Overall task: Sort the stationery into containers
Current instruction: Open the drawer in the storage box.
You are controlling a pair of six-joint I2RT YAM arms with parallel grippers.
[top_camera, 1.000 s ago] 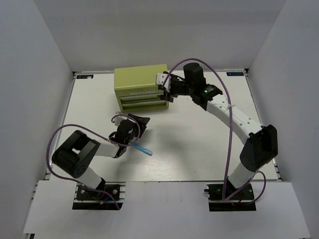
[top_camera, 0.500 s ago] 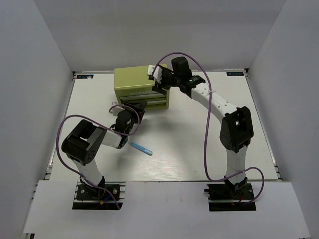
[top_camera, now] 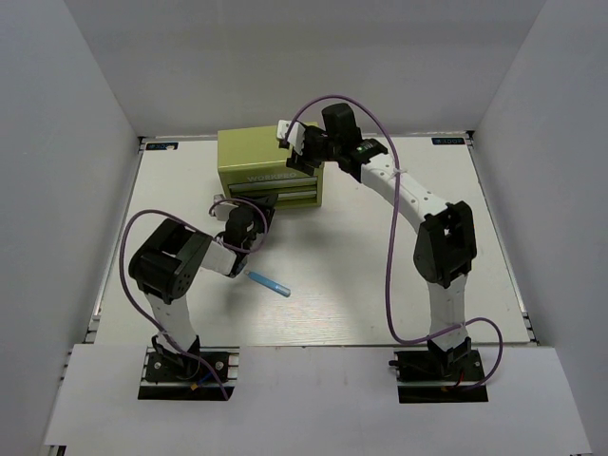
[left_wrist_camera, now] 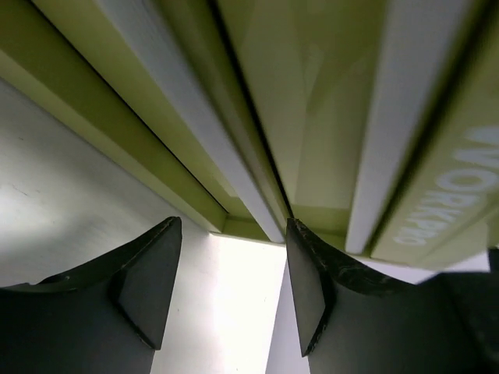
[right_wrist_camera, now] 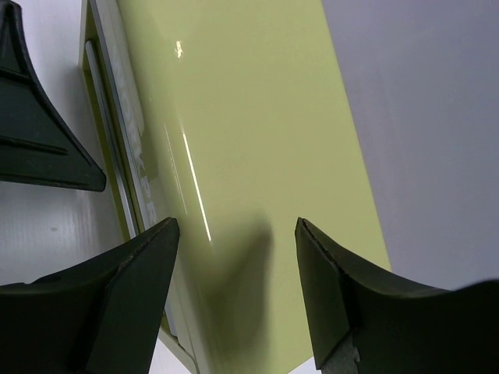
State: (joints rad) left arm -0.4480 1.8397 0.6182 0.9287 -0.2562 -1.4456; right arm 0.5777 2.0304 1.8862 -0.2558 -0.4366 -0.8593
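The olive tool chest (top_camera: 269, 169) stood at the far side of the white table (top_camera: 380, 285), its two drawer fronts facing the arm bases. From what the overhead view showed, both drawers seemed to be pushed in, though that was hard to confirm. The left gripper (top_camera: 258, 205) sat low, just in front of the chest's lower drawer. In the left wrist view its jaws stood parted with nothing between them (left_wrist_camera: 230, 288), pointing at the bottom edge of the chest (left_wrist_camera: 327, 140), where the pale handle strips ran across. The right gripper (top_camera: 296, 150) hovered above the chest's lid, toward its right end. The right wrist view showed its jaws spread wide and empty (right_wrist_camera: 234, 288) over the smooth lid (right_wrist_camera: 234, 117). One light-blue marker pen (top_camera: 269, 282) lay flat on the table well in front of the chest, on the base side of the left gripper and clear of its fingers.
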